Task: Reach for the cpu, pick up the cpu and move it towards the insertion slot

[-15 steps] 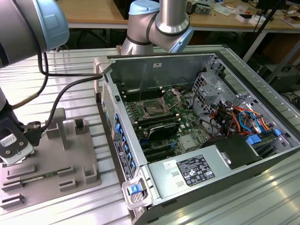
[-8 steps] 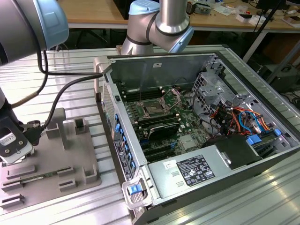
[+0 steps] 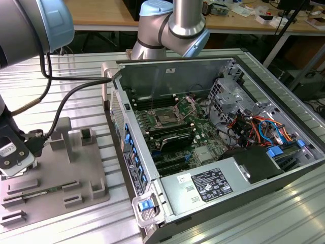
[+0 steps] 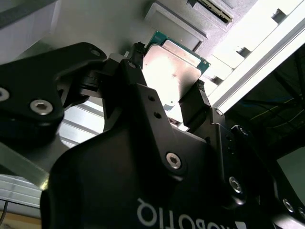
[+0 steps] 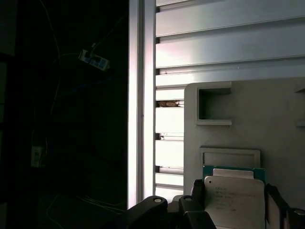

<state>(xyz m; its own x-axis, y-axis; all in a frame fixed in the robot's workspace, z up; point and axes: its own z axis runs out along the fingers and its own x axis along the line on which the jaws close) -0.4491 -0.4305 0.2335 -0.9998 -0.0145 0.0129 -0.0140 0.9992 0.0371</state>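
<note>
The cpu (image 4: 174, 67) is a flat square chip with a silvery face and a thin green rim. It sits between my gripper's (image 4: 169, 82) two black fingers (image 4: 194, 102), which press on two opposite edges. In the first wrist view the cpu (image 5: 233, 191) shows in the gripper (image 5: 233, 207) in front of a grey recessed holder (image 5: 230, 156). In the exterior view my gripper (image 3: 15, 168) hangs over the grey fixture plate (image 3: 56, 173) at the exterior view's left. The insertion slot (image 3: 166, 117) lies inside the open computer case, far to the right, with its metal clamp (image 3: 188, 104) swung up.
The case's tall side wall (image 3: 127, 147) stands between the fixture plate and the motherboard. Raised grey blocks (image 3: 63, 134) stick up from the plate. A black cable (image 3: 66, 101) trails from the arm. Drive cages and wiring (image 3: 249, 122) fill the case's right. The slatted table's edge (image 5: 141, 95) runs beside the plate.
</note>
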